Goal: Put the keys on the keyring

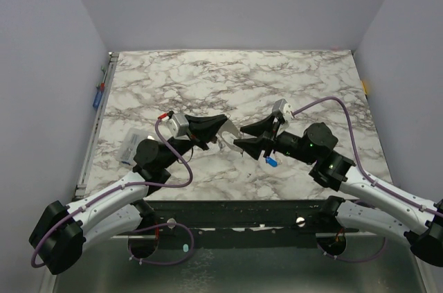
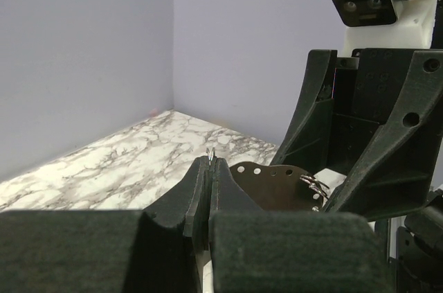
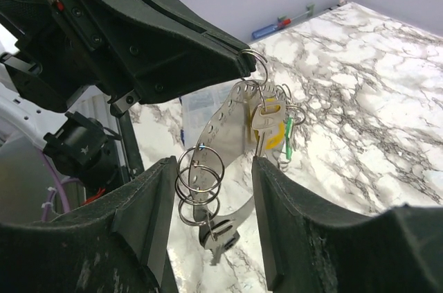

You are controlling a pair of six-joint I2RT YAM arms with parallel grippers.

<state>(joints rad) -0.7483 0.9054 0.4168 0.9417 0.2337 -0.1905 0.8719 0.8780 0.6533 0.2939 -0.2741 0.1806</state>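
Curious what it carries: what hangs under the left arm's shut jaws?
A wire ring pinched at the tip carries a curved, perforated metal strip, a silver key, a yellow tag, a green tag; small rings dangle lower. Anything behind the strip is covered.

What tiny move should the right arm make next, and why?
Probably close the right gripper gently on the small rings hanging between its jaws. The jaws stand open on either side of them, while the left gripper, shut, holds the keyring above with the keys dangling.

I see a clear box at the left of the marble table, with a blue stick above it.
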